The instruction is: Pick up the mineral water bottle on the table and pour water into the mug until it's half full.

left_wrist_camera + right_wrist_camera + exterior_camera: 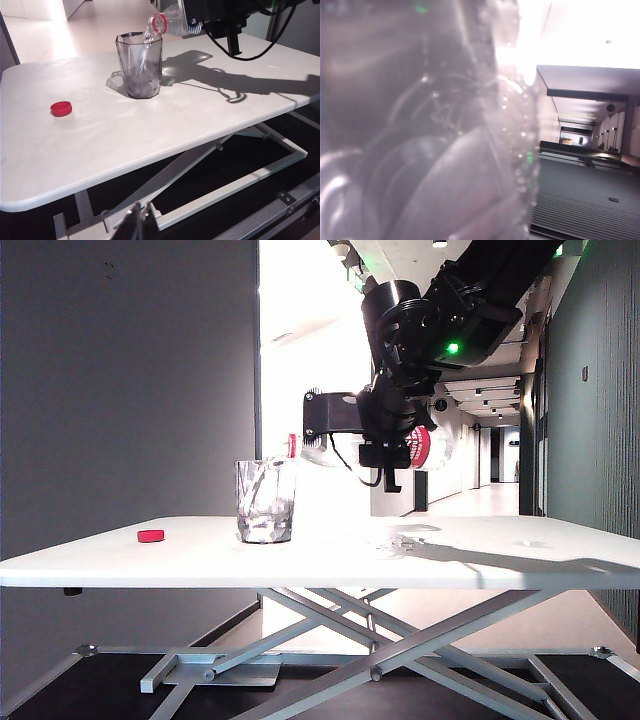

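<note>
In the exterior view the right gripper point(385, 435) is clamping the mineral water bottle point(425, 448) lying almost level above the table point(330, 550), its red-ringed mouth over the mug point(266, 501). In the left wrist view the water point(148, 37) is streaming into the mug point(140, 65); the left gripper point(140, 222) is hanging well off, its fingertips pressed together. The right wrist view is showing mostly blurred clear plastic.

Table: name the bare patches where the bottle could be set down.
Free: the table near the left wrist camera, and the stretch between red cap and mug. Crowded: over the mug, where the right tool tips the mineral water bottle.
</note>
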Controlling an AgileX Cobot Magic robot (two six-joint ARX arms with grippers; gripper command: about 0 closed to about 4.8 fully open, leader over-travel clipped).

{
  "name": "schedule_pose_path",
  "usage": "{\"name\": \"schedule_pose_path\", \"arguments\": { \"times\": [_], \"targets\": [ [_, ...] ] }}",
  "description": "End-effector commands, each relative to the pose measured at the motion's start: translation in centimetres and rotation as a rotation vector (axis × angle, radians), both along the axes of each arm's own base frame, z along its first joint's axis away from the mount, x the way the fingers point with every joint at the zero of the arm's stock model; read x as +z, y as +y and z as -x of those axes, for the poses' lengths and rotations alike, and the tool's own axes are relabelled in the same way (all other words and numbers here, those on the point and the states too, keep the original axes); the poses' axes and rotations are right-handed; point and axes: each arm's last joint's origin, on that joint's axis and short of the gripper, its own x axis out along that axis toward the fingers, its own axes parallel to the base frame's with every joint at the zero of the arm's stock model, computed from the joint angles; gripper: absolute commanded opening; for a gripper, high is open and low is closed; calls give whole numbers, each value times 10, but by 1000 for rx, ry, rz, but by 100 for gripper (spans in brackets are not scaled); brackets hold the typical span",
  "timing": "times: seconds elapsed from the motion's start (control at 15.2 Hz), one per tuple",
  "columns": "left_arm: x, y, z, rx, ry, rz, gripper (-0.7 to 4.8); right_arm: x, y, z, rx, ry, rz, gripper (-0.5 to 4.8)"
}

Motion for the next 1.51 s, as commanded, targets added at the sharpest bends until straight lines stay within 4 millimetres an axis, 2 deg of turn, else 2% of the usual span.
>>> {"name": "schedule_pose_path", "arguments": {
  "times": [0.07, 0.59, 0.66, 0.92, 1.05, 1.25, 1.38, 1.51],
  "targets": [
    [0, 0, 0, -6, 0, -3, -5, 19, 1, -1, -4, -93, -41, 174],
    [0, 0, 0, -6, 0, -3, -5, 19, 1, -1, -8, -90, -44, 174],
    [0, 0, 0, -6, 0, -3, -5, 19, 1, -1, -11, -84, -85, 175],
    [0, 0, 0, -5, 0, -3, -5, 18, 3, -1, -27, -37, -417, 174],
    [0, 0, 0, -6, 0, -2, -5, 17, 3, -1, -98, 4, -700, 175],
    [0, 0, 0, -6, 0, -2, -5, 18, -3, -4, -139, 60, -1002, 175],
    [0, 0, 0, -6, 0, -2, -5, 18, -18, -11, -163, 102, -1159, 181],
    [0, 0, 0, -6, 0, -2, -5, 14, -44, -20, -163, 187, -1331, 185]
  ]
}}
